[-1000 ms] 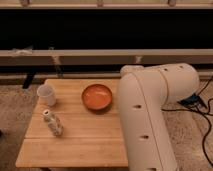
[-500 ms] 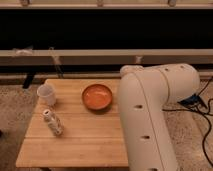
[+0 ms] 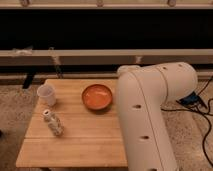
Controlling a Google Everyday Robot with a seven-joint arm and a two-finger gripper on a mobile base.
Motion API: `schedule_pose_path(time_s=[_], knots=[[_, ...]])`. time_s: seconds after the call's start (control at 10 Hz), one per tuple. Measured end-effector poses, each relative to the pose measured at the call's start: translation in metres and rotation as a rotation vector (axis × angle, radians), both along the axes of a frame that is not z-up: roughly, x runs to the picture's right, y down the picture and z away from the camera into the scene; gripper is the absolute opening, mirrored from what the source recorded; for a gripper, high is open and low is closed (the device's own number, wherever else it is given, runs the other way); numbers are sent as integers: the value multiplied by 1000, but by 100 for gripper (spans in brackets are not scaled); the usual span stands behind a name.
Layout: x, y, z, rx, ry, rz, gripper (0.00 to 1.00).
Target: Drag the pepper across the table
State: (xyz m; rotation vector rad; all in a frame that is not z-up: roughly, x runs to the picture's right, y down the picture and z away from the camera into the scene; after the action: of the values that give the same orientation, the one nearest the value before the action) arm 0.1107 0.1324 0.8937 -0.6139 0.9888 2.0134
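**Arm covers the table's right side; gripper and pepper out of sight**

The light wooden table (image 3: pixel 80 142) stands on a speckled floor, its plank top seen from above. Near the far left corner a white cup (image 3: pixel 46 94) stands upright, close to the left edge. Nearer the camera along that same left edge, a small pale bottle (image 3: pixel 53 123) stands upright on the planks, apart from the cup. Toward the middle of the far edge sits a round orange bowl (image 3: pixel 97 96), with nothing visible inside it. Just right of the bowl, the robot's thick white arm (image 3: pixel 150 115) rises over the right edge of the table and hides the right side of the top, from the far right corner down to the near one. The gripper lies outside the view, so whether its fingers are apart or together cannot be told. The pepper does not show anywhere on the visible part of the top; whether it lies behind the arm cannot be told. Dark cables (image 3: pixel 204 106) trail over the floor beyond the right edge.
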Motion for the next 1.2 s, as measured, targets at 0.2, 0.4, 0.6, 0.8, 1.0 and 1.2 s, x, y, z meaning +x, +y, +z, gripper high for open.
schedule_pose_path(time_s=[0.2,0.4,0.6,0.8,1.0,1.2], knots=[[-2,0,-1,-8,-8,-7,20],[-1,0,0,-12,-4,-5,40],[4,1,2,-16,8,4,60],[8,1,3,-17,24,14,78],[10,1,4,-17,30,20,80],[11,1,5,-16,31,22,80]])
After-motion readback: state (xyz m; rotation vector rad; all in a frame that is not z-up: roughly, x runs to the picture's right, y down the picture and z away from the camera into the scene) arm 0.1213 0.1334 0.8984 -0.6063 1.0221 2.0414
